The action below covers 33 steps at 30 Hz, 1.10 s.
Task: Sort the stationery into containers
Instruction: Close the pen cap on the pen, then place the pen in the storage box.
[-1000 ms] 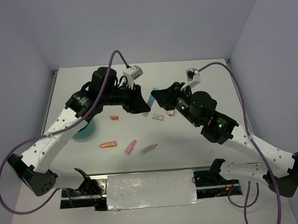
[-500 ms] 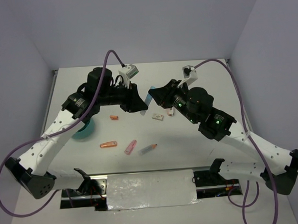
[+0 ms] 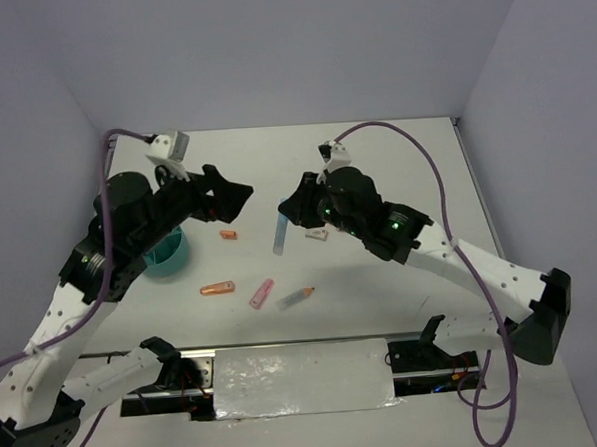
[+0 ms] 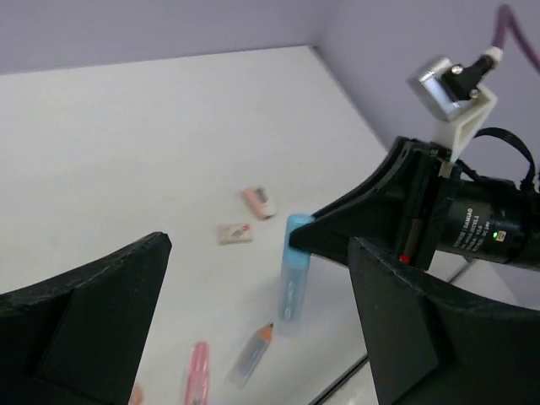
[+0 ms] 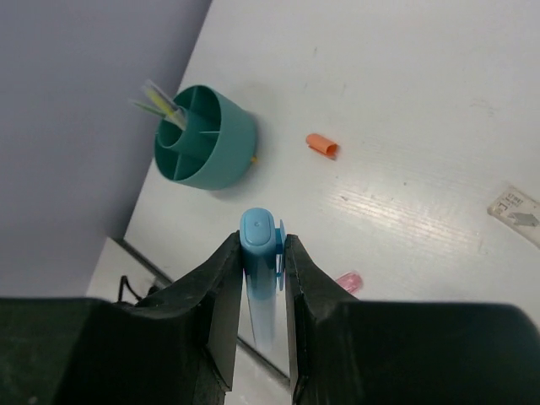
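Your right fingers: clamped on upper end of light-blue marker, marker filling narrow gap between them. Your left fingers: spread wide, holding nothing, touching nothing.

Marker held above surface, long axis near upright, slightly tilted, free end pointing down.

Teal bowl sits toward left edge, partly under left arm, well apart from marker. Small orange piece lies between them. Eraser near marker, on right. Orange marker, pink marker, grey pen lie toward near edge.
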Each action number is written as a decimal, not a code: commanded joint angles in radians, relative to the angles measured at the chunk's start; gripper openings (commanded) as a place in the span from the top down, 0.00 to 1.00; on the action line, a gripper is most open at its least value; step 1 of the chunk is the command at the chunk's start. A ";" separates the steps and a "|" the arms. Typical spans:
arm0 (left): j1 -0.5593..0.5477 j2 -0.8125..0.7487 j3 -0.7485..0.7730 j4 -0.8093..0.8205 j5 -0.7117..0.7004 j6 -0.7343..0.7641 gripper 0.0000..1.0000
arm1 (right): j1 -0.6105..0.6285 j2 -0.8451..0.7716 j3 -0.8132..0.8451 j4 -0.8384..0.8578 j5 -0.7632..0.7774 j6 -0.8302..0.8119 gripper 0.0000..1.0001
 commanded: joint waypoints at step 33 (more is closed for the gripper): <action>0.000 -0.109 0.242 -0.915 -0.641 -0.526 0.01 | 0.021 1.255 1.132 0.457 -0.360 -0.176 1.00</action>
